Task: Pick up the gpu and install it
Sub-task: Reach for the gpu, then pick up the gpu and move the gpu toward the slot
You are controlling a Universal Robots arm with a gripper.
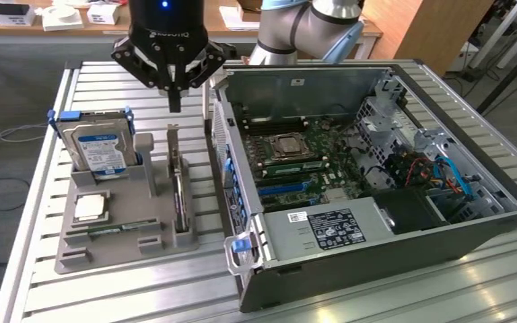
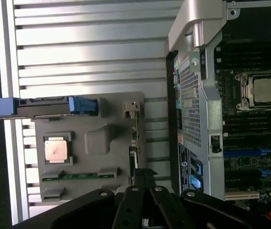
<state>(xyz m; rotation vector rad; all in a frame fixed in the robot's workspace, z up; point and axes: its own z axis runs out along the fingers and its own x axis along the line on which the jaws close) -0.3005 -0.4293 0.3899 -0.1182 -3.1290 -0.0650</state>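
Black gripper [image 1: 174, 105], fingers clenched empty, is hovering, thin dark upright gpu card [image 1: 180, 180] at its 6 o'clock; descending clenched risks ramming the card's top edge.

- Exterior view — raised, angled down over the table [image 1: 132, 289], grey parts tray [image 1: 124, 250] and open computer case [image 1: 402, 256].
- Wrist view — straight down past the claw [image 2: 143, 174]; shares tray and case.

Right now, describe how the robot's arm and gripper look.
The arm is silver-grey, made of rounded tubular joints with a light blue cap. The gripper is black, with bolted linkage fingers, pale lettering on its body and a blue light above.
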